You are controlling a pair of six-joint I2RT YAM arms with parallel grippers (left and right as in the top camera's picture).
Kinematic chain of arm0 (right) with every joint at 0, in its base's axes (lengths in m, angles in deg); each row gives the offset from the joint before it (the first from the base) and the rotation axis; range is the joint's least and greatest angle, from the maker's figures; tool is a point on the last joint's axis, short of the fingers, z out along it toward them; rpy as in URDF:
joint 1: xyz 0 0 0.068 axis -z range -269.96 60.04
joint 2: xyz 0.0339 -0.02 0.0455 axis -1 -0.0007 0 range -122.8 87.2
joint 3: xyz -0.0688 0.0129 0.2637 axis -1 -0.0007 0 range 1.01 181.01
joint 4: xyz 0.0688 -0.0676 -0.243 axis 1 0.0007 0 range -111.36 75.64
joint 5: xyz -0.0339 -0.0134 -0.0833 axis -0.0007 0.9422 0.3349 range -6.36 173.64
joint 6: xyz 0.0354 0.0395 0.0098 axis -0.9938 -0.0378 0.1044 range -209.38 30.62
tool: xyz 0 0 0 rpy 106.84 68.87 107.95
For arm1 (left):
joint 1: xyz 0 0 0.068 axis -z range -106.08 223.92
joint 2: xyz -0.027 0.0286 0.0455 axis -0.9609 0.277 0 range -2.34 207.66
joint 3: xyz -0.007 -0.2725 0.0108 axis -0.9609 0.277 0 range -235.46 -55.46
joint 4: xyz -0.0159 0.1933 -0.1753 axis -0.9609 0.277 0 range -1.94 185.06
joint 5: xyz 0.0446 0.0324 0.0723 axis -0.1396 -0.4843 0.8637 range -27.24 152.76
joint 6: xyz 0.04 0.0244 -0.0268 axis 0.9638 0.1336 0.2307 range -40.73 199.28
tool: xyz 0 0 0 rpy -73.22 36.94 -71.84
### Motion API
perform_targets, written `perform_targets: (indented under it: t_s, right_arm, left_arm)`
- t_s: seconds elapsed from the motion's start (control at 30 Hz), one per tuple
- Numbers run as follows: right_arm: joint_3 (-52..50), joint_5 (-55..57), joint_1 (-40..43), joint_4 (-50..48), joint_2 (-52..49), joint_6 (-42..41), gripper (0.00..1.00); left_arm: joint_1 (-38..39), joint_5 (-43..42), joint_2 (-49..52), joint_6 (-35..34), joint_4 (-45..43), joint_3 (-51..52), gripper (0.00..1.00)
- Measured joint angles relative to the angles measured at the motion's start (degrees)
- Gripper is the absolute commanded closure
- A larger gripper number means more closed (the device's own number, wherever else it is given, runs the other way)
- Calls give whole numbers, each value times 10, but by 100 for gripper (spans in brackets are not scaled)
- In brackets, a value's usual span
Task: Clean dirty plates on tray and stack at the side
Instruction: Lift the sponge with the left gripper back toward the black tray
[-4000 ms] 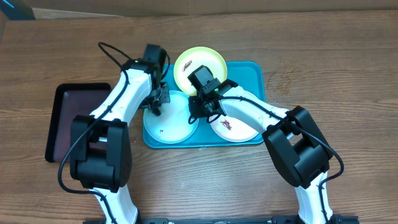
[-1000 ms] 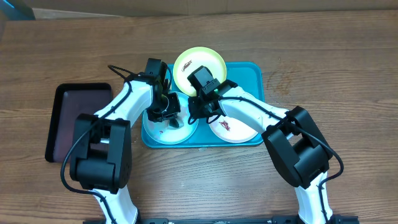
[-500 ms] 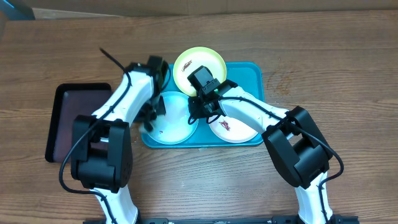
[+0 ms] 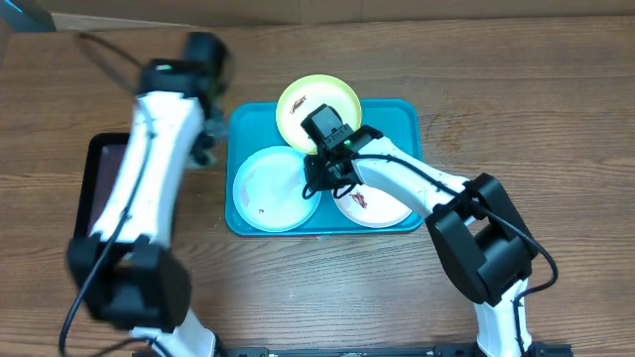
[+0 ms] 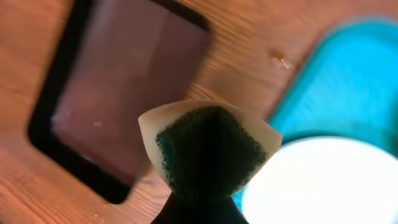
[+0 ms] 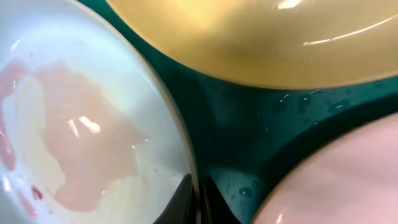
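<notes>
Bench [image 4: 516,89] inspection, positions taken from the tray [image 4: 402,111]. The turquoise tray carries all three plates. The yellow-green plate [image 4: 337,91] sits at the tray's far edge and overhangs its rim, with a small dark smear on its face. The pale mint-blue plate [image 4: 266,188] lies flat in the tray's left half, with a tiny dark speck towards its front-left edge. The white plate [image 4: 385,208] lies in the tray's right half and has a reddish-brown smear.

The right pincer [image 4: 317,180] is over the middle of the tray, between the three plates. The right wrist view shows its jaws drawn together on the right-hand rim of the pale mint-blue plate.

The left pincer [image 4: 205,147] hangs just off the tray's left edge, blurred in the overhead view. It is clamped on a sponge [image 5: 210,154] with a dark green scouring face and pale foam backing.

A black tray [image 4: 94,198] lies on the bench well left of the turquoise tray, partly under the left arm
</notes>
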Motion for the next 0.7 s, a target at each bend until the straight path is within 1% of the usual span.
perform_targets:
  t_s: [0.13, 0.27, 0.5, 0.6, 0.7]
  right_arm:
    - [3, 17, 0, 5, 30, 9, 96]
    - [30, 48, 0, 51, 53, 30, 96]
    - [121, 146, 0, 159, 61, 50, 96]
    - [147, 167, 0, 180, 62, 56, 96]
    - [157, 173, 0, 183, 63, 57, 96]
  left_arm:
    - [-89, -46, -30, 25, -5, -5, 96]
    - [-158, -120, -30, 64, -32, 3, 96]
    - [-214, -187, -25, 92, -89, 77, 96]
    - [-226, -217, -20, 100, -102, 109, 96]
    - [-227, -262, -17, 119, -106, 115, 96]
